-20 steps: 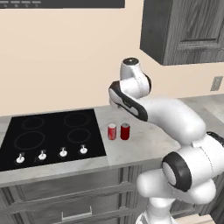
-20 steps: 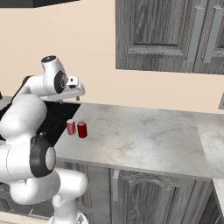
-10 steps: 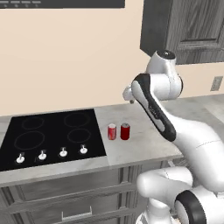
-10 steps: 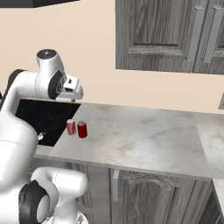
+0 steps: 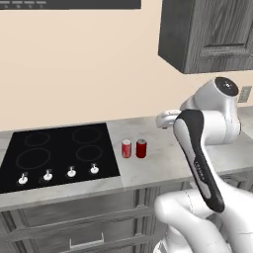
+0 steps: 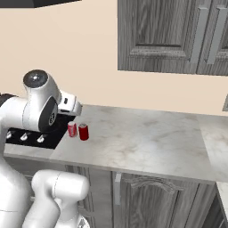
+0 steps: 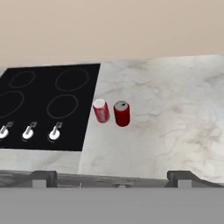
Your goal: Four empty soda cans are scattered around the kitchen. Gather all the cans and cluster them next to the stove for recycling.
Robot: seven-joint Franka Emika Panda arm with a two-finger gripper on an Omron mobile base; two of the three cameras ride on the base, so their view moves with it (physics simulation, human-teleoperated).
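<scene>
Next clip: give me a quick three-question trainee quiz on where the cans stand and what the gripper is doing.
1. How many soda cans stand on the counter beside the stove?
2. True or false: the gripper is shut on a can.
3. The cans stand: A) on the cooktop glass, B) on the marble just off the stove's edge, C) in a cabinet.

Key: 1. Two, upright, side by side. 2. False; its fingertips stand wide apart with nothing between them, back from the cans. 3. B.
</scene>
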